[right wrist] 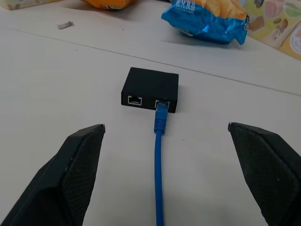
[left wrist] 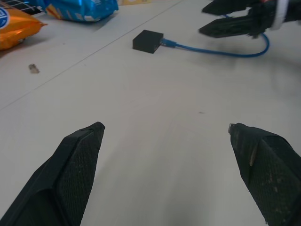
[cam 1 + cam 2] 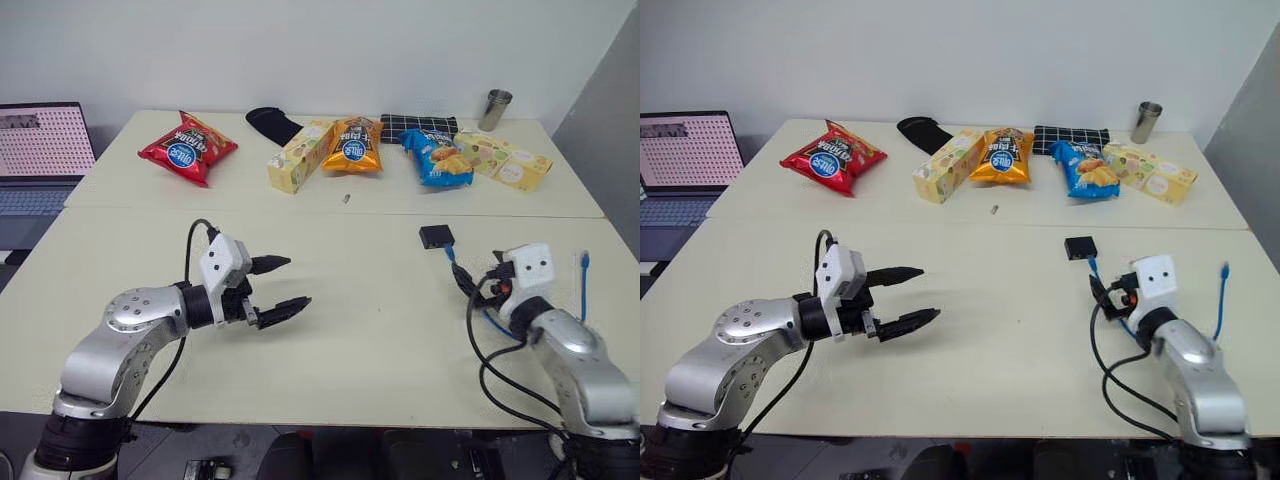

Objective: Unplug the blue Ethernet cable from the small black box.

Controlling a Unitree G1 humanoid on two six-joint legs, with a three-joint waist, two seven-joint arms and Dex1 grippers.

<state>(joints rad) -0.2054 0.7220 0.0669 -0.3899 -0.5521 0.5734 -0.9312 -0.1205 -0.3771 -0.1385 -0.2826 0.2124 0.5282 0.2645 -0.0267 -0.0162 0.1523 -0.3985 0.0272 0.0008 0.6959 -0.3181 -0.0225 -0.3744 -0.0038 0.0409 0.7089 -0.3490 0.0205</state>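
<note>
Small black box [image 1: 151, 88] sat on table [image 3: 360, 330], right of centre, nearer than the snack bags [image 3: 355, 143]. Blue cable [image 1: 159, 155] was plugged into one of box's two ports, w/ the other port bare. Right gripper [image 1: 167, 176] faced box along the cable, fingers spread wide, touching nothing. Left gripper [image 3: 282, 288] hovered over bare table well apart from box, fingers also spread, holding nothing.

Snack bags, red [image 3: 187, 148], orange [image 3: 354, 145] and blue [image 3: 437, 158], line the desk's [image 3: 330, 330] far side. A metal cup [image 3: 494, 109] stands behind. A laptop [image 3: 40, 155] sits left.
</note>
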